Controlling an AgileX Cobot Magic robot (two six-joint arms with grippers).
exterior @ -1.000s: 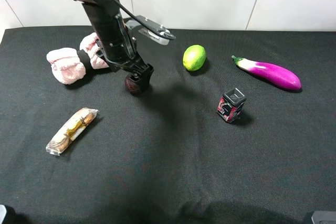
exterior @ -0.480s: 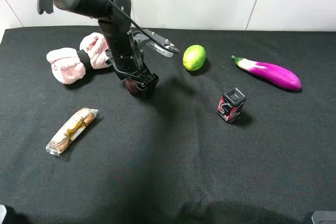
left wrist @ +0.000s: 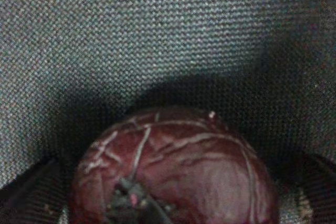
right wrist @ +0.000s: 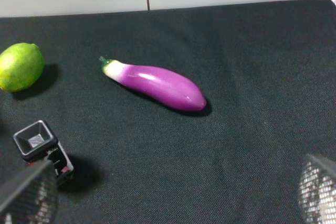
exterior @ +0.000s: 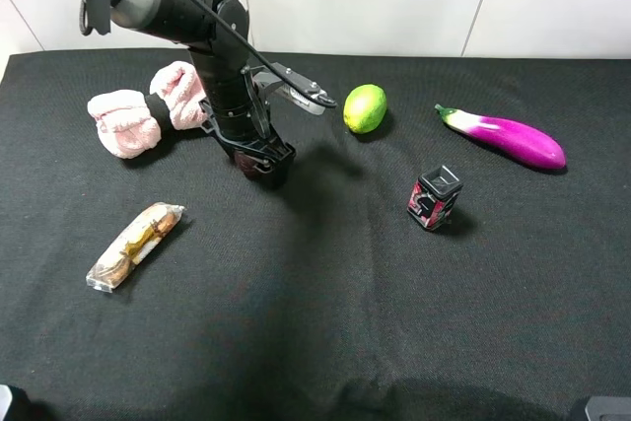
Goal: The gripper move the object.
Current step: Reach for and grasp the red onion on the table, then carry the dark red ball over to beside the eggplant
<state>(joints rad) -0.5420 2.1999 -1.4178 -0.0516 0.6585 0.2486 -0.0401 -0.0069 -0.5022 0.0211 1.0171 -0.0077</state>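
Left gripper: left of centre in the upper half of the high view, tip down on the black cloth, straddling the object.
Left gripper grip: dark fingers flank the ball on both sides in the left wrist view; I cannot tell whether they press on it or stand just off it.
Object: maroon ball on the cloth between those fingers, stem toward the camera; almost hidden under the claw in the high view.
Change from a second ago: the claw has dropped lower and shifted slightly right, so the ball, then showing below the fingers, is now covered.
Right gripper: fingers spread wide, nothing between them.
Unmoved: lime, eggplant, black-and-red box, pink cloth bundles, wrapped snack.
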